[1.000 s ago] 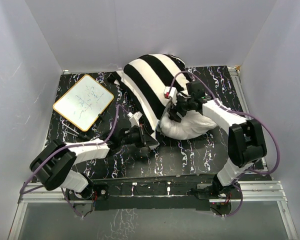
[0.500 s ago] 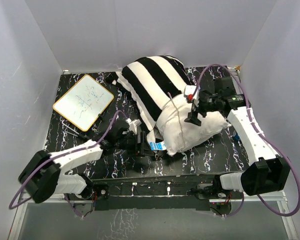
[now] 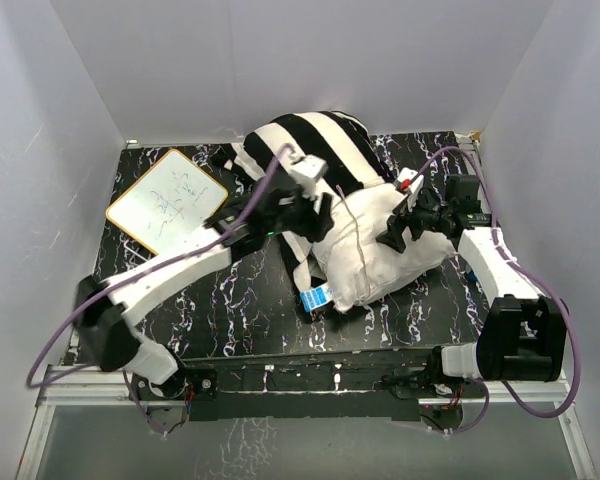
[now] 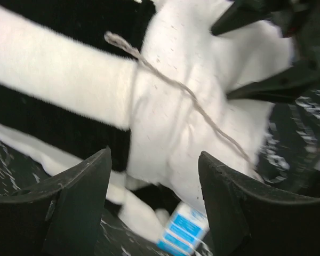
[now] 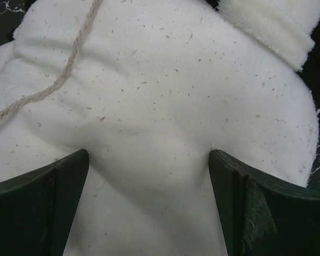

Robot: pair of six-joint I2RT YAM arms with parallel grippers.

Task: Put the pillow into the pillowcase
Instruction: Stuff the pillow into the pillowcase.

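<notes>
1. Right claw (image 5: 148, 154): jaws are standing wide apart and clamping nothing. Both tips are denting the pillow (image 5: 160, 80), so it looks to be pressing down on the plump end, not pinching it.
2. Left claw (image 4: 153, 156): jaws are also apart and empty. It is hovering over the line where white pillow fabric meets the striped pillowcase (image 4: 53, 74). That is likely a line-up on the case's open edge, the part needing a tug.
3. In the top view the left claw (image 3: 315, 218) and right claw (image 3: 392, 235) are facing each other across the pillow (image 3: 380, 265). One is sitting on the case side and one on the bare side, a sensible split for pull versus push.
4. The pillow is lying right of centre on the bench (image 3: 260, 310). Its far-left end is going under the pillowcase (image 3: 310, 150), and the larger near-right part is sticking out bare. Judged about a third to half in.
5. The pillowcase is bunching at the far centre of the bench, which is probably blocking further entry.
6. A loose string (image 3: 350, 230) is trailing across the pillow, and a blue tag (image 3: 317, 297) is showing at its near edge. Both are snag risks.
7. A whiteboard (image 3: 167, 203) is sitting well apart at far left.
</notes>
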